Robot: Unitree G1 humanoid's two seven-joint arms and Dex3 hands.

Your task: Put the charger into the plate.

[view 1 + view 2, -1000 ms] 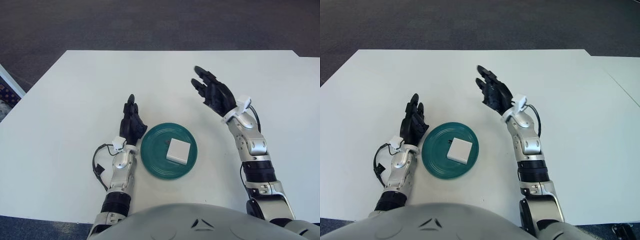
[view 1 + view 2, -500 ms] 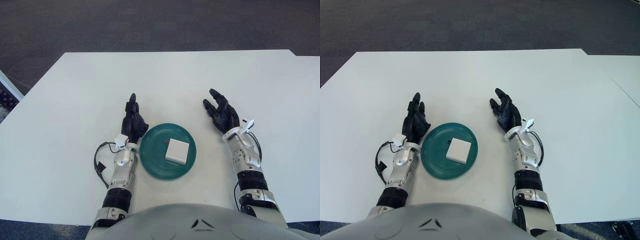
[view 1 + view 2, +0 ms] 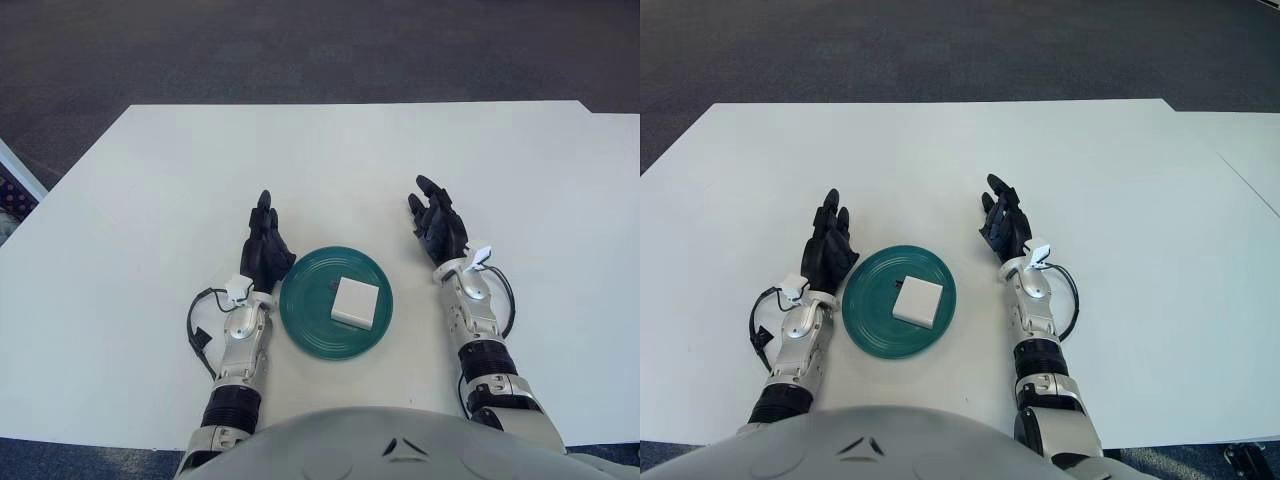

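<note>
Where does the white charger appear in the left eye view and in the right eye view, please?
Left eye view: the white charger lies right of the plate's centre, a little below mid-frame, just right of the picture's middle.
Right eye view: the charger lies on the same spot of the plate, but left of the picture's middle.
Shared landmark: the teal plate between the left hand and the right hand.

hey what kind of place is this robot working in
Probably an office or lab test area: a plain white table on dark carpet, bare but for a green plate holding a white charger, hands either side.
</note>
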